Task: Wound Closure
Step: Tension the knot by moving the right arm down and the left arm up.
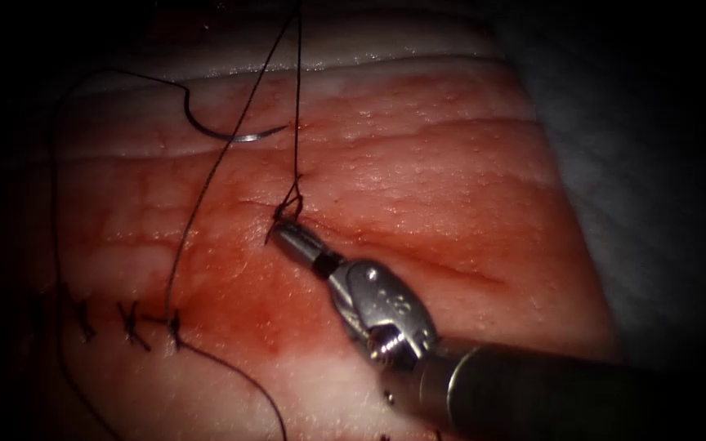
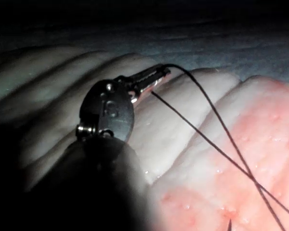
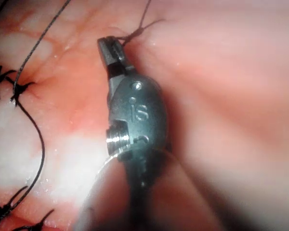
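Endoscope view, nearest first: one right tool [image 1: 286, 227] entered from the lower right of the frame, its shaft dark, its jaws closed on the thread [image 1: 297, 106] at a small knot-like loop near the frame's centre. One strand rose from that spot toward the upper edge, nearly straight up; another slanted from that edge down-left to the newest stitch [image 1: 175, 325]. About four stitches [image 1: 128, 322], dark crosses, sat in a row at the lower left along the cut [image 1: 230, 322]; a loose strand curled down from the last one to the bottom edge. Red fluid [image 1: 247, 286] stained the tissue [image 1: 451, 188] around the tool.

Farther off, one curved needle [image 1: 226, 131] lay free on the tissue at the upper left, held by neither tool, well apart from the right tool's jaws; whether its tip entered the tissue could not be told.

Right wrist view: same jaws [image 3: 111, 50] pinched shut on the thread [image 3: 135, 33].

Left wrist view: one left tool [image 2: 156, 77], jaws narrow and closed on the thread [image 2: 207, 106], two strands crossing over pale tissue [image 2: 183, 139].
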### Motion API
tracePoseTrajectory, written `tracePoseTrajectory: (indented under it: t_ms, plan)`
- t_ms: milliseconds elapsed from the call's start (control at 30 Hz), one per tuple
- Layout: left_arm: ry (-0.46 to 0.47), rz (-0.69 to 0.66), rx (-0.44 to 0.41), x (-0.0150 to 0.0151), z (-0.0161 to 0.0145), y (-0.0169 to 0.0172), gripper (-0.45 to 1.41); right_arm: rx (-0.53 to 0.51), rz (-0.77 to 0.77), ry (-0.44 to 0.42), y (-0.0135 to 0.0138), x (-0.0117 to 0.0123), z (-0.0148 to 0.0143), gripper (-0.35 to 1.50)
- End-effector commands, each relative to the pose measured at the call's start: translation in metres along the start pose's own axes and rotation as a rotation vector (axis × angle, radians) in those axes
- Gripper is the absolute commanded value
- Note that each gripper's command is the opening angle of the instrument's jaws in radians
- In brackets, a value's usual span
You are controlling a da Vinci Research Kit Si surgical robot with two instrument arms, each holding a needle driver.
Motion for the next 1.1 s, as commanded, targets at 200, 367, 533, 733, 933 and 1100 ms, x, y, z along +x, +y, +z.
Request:
tracePoseTrajectory:
  t_ms: [200, 367, 533, 733, 933, 1100]
  plan:
    - [-0.013, 0.023, 0.052, -0.0003, 0.0015, -0.0027, -0.45, 0.027, 0.009, -0.021, -0.0013, -0.0016, 0.0002, -0.35]
    - [-0.044, 0.046, 0.102, -0.0008, 0.0014, -0.0043, -0.45, 0.039, 0.012, -0.038, -0.0021, -0.0026, 0.0, -0.35]
    - [-0.087, 0.085, 0.15, -0.0015, 0.0012, -0.0061, -0.45, 0.045, 0.01, -0.041, -0.0024, -0.0028, 0.0002, -0.35]
    - [-0.138, 0.119, 0.177, -0.0033, 0.0013, -0.007, -0.45, 0.044, 0.01, -0.063, -0.0025, -0.0038, -0.0002, -0.35]
    - [-0.154, 0.139, 0.19, -0.0048, 0.0011, -0.0077, -0.45, 0.048, 0.019, -0.103, -0.0029, -0.0055, -0.0012, -0.35]
    - [-0.16, 0.143, 0.194, -0.0052, 0.0008, -0.0081, -0.45, 0.056, 0.015, -0.127, -0.0039, -0.0068, -0.0026, -0.35]
